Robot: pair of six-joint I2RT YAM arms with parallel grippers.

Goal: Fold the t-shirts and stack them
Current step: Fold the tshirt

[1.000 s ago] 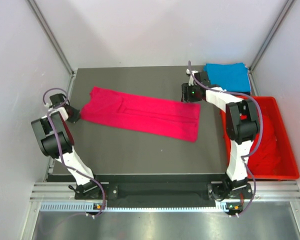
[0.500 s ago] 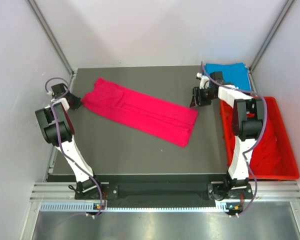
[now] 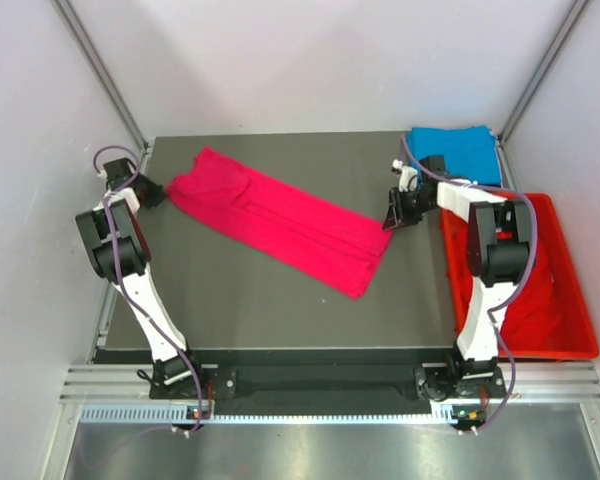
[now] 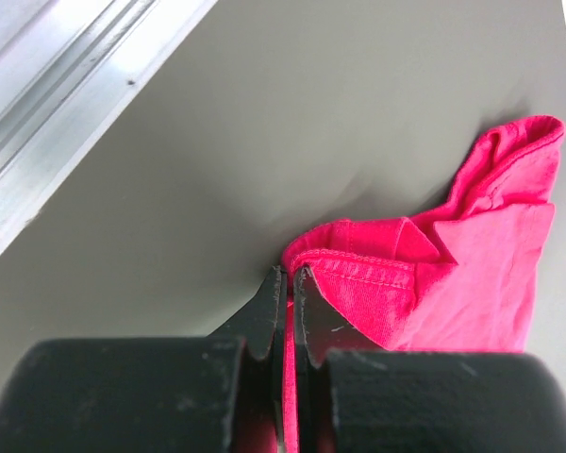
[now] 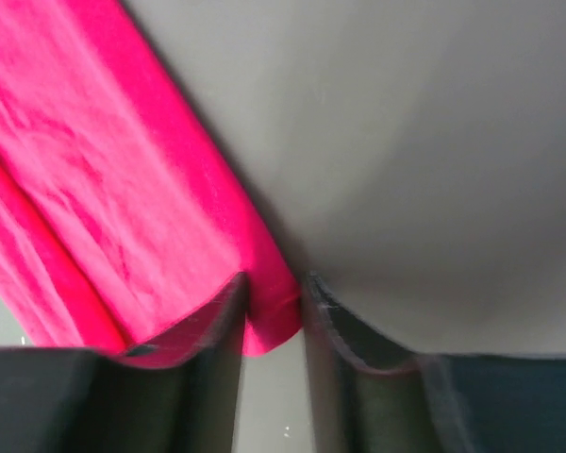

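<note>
Pink t-shirt (image 3: pixel 280 220) is folded into a long strip and lies diagonally on the dark surface (image 3: pixel 260 320), running from upper left down to centre right of the top view. Left hand (image 4: pixel 290 283) is at the strip's upper-left end, clamped tight on a bunched hem edge, with cloth visible between the two fingertips. Right hand (image 5: pixel 274 307) is at the strip's right end. Its fingers (image 5: pixel 217 326) straddle the corner of the pink cloth with only a narrow gap, and I cannot tell if they are pinching it or just around it. Blue t-shirt (image 3: pixel 455 152) is folded flat at the upper right corner of the surface, apart from the pink one. Red crate (image 3: pixel 570 290) sits at the right edge of the surface, with red t-shirts (image 3: pixel 528 300) heaped inside it.
</note>
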